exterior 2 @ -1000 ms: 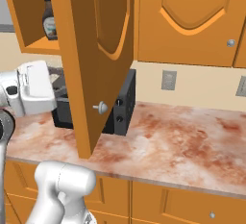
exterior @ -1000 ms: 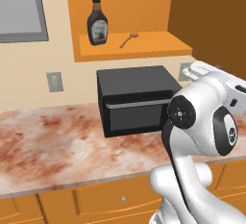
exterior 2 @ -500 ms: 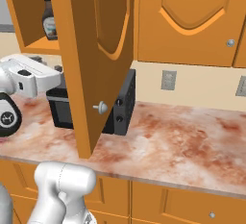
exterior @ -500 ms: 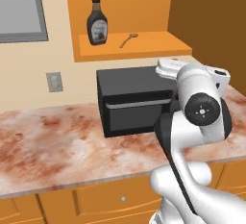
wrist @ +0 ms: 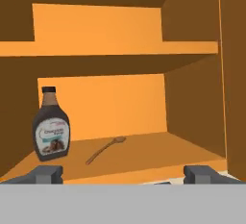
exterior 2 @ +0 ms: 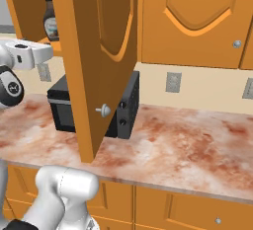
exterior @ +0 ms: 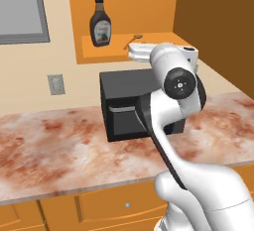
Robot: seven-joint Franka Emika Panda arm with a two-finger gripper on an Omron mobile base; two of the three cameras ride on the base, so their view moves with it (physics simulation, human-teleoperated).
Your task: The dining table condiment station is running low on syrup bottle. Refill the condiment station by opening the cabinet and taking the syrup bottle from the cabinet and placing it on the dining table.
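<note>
Now the cabinet (exterior 2: 94,51) door is swung open, so that part is done. The syrup bottle (wrist: 50,130) stands on the lower shelf, at about nine o'clock in the hand view, beside a wooden spoon (wrist: 104,150). The gripper (wrist: 123,174) has its fingers spread wide and holds nothing. Grabbing the bottle and carrying it to the dining table are left.

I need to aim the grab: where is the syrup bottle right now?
The syrup bottle stands upright on the open cabinet's lower shelf, left of a wooden spoon in the hand view, above the black microwave.
</note>
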